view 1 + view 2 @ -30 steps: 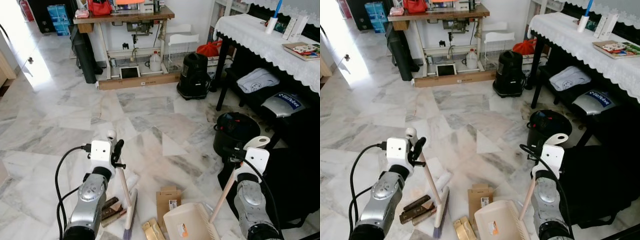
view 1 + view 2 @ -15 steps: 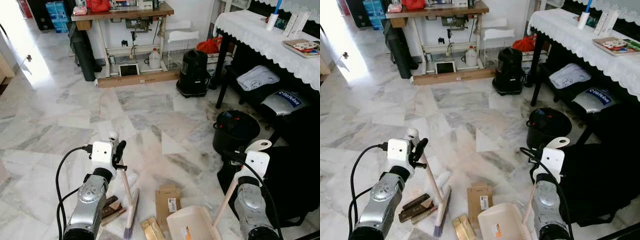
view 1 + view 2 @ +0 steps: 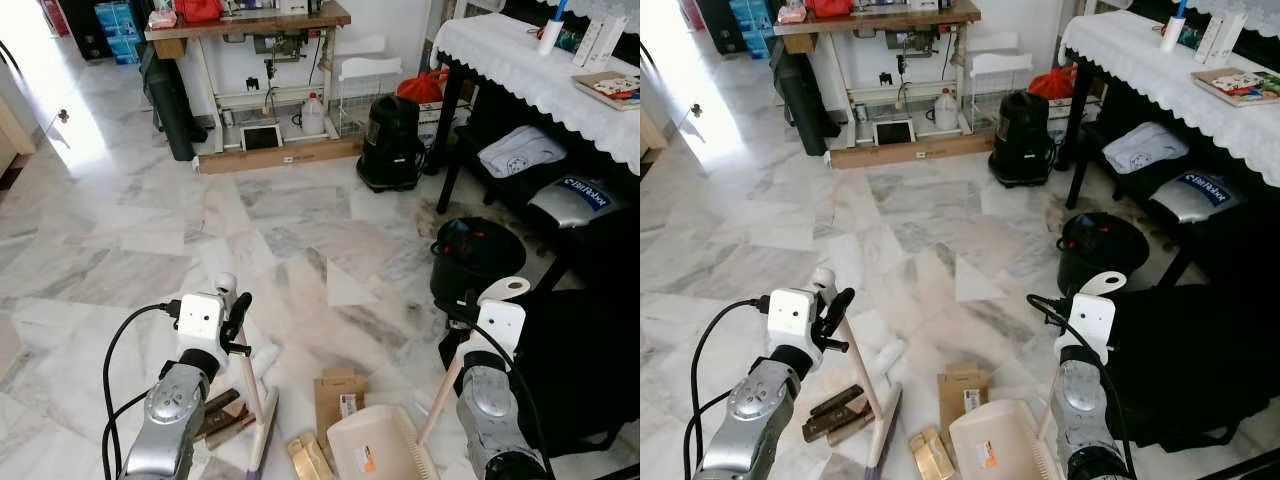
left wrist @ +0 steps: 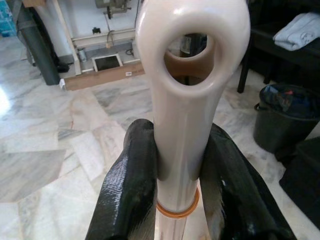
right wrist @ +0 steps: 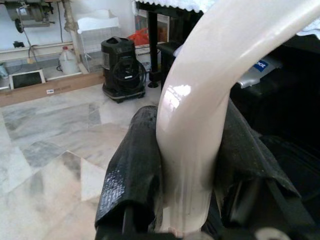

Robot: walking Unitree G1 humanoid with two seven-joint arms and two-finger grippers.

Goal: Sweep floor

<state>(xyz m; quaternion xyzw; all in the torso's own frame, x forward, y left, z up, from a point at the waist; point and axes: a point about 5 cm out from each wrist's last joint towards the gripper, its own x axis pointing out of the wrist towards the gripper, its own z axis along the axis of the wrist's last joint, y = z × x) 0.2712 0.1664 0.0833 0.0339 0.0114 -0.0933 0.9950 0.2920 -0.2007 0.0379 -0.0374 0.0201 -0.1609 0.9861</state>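
The left gripper (image 4: 177,175) clamps the broom (image 3: 252,385) handle; the right gripper (image 5: 187,165) clamps the dustpan (image 3: 375,450) handle. Litter (image 3: 338,395) lies on the marble floor (image 3: 300,210) between them. Short, low strokes toward the dustpan's lip would work best.

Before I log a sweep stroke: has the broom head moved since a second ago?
No. The broom head lies just right of the brown sticks, short of the cardboard, as before.
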